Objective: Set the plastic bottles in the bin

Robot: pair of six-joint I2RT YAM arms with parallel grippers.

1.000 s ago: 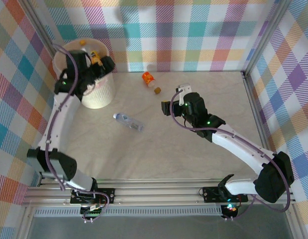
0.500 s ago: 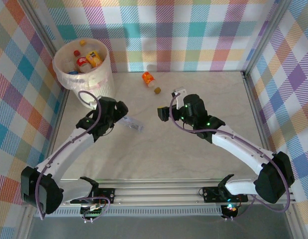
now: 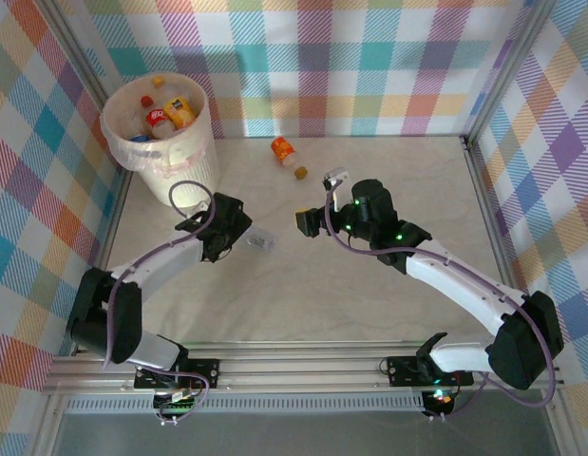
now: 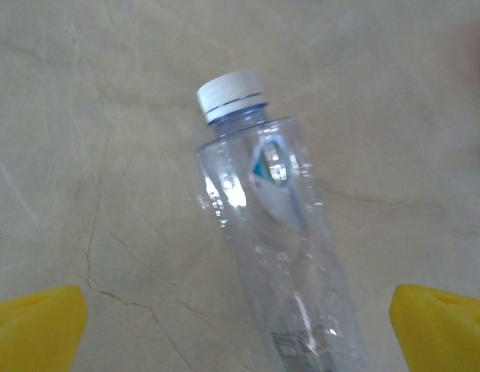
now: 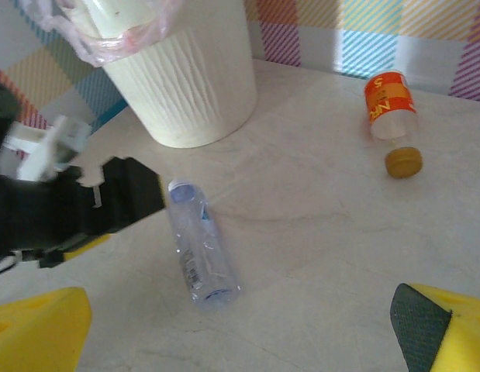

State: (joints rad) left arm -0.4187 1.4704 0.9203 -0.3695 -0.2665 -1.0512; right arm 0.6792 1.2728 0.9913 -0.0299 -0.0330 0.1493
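Jaws spread wide, the left gripper (image 4: 240,333) hovers over a clear bottle (image 4: 274,248) lying on the table (image 3: 303,304) near the bin (image 3: 191,176); the right gripper (image 5: 240,325) gapes wide too, holding nothing.

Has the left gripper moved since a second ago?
Yes: the left gripper swung from over the bin toward the table's near edge, now at the clear bottle.
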